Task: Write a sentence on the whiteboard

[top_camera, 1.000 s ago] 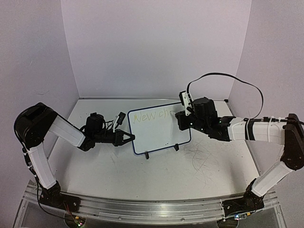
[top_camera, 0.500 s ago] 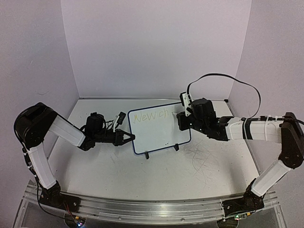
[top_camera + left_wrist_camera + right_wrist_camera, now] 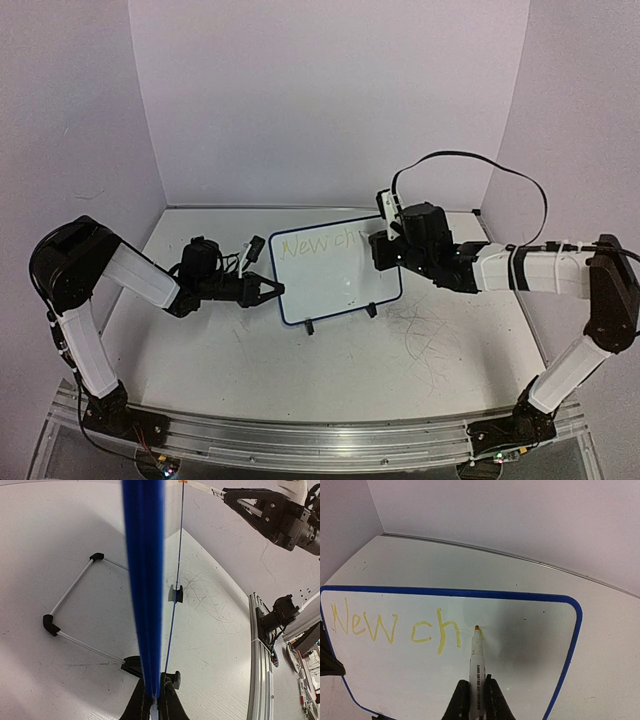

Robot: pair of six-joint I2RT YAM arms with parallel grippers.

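Whiteboard: glossy, rounded blue frame (left gripper clamps its left edge).
Sentence: yellow "New ch".
Right gripper: grips slim marker; shifted slightly left.

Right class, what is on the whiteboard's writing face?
Yellow lettering reading "New ch" on the whiteboard, with the marker tip beside the h, held by the right gripper. The marker barrel covers a strip of board below.

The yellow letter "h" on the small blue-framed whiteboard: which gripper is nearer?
Right. The right gripper holds a white marker, tip just beside the h; the left gripper clamps the whiteboard's left edge.
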